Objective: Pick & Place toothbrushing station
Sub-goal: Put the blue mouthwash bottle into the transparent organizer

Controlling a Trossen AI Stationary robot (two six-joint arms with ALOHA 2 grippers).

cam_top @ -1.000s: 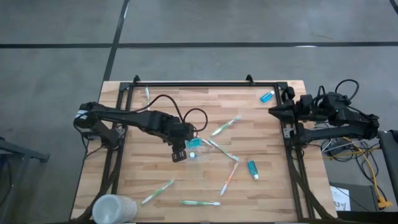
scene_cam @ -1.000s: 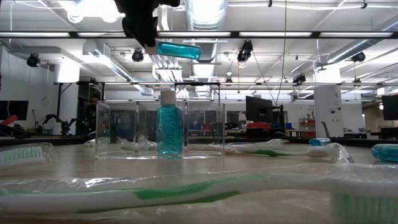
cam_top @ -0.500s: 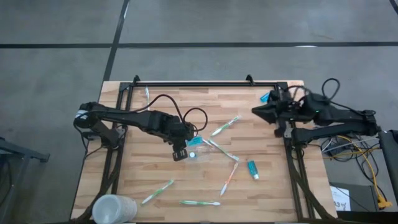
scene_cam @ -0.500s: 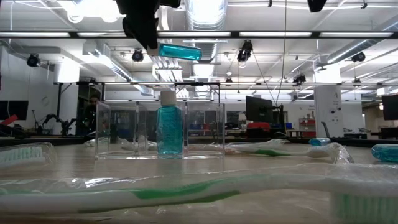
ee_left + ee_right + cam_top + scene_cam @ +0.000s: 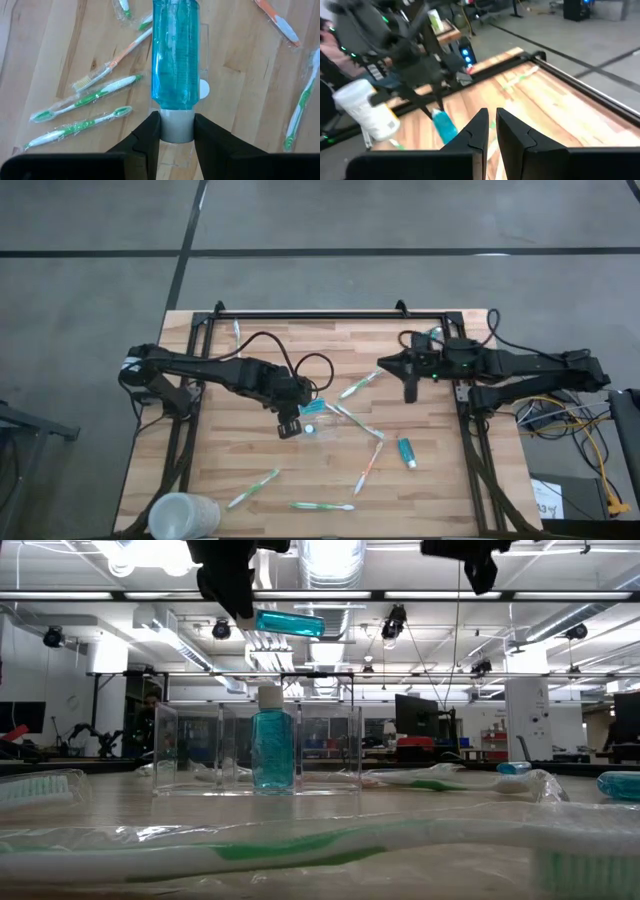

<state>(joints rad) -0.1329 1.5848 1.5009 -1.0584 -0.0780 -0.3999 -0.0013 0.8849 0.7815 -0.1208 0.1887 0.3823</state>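
The toothbrushing station, a clear plastic holder (image 5: pixel 258 748), stands on the wooden table with one blue tube (image 5: pixel 272 752) upright inside it. Above it my left gripper (image 5: pixel 176 119) is shut on a second blue tube (image 5: pixel 288 622); from overhead the gripper (image 5: pixel 290 420) sits just left of the holder (image 5: pixel 318 426). My right gripper (image 5: pixel 385 365) is shut with nothing in it, hovering over the table's right half, and appears high up in the low view (image 5: pixel 470 555). Wrapped toothbrushes (image 5: pixel 362 382) lie scattered flat on the table. My left gripper pinches the tube's white cap (image 5: pixel 176 131) between its two fingers, one on each side. The fingers slant down from above. The tube's blue body (image 5: pixel 175 55) sticks out beyond the fingertips, nearly level, lifted clear over the holder.
Loose blue tubes lie at the right (image 5: pixel 406 451) and at the far right corner (image 5: pixel 430 334). A frosted white cup (image 5: pixel 183 515) stands at the near left corner. More toothbrushes lie near the front edge (image 5: pixel 253 488) (image 5: pixel 322 506), and an orange one (image 5: pixel 370 465) right of centre.
My right gripper has swung from near the table's right edge toward the left, farther over the table, sinking a little and rolling slightly, still shut. My left gripper and its tube have kept still.
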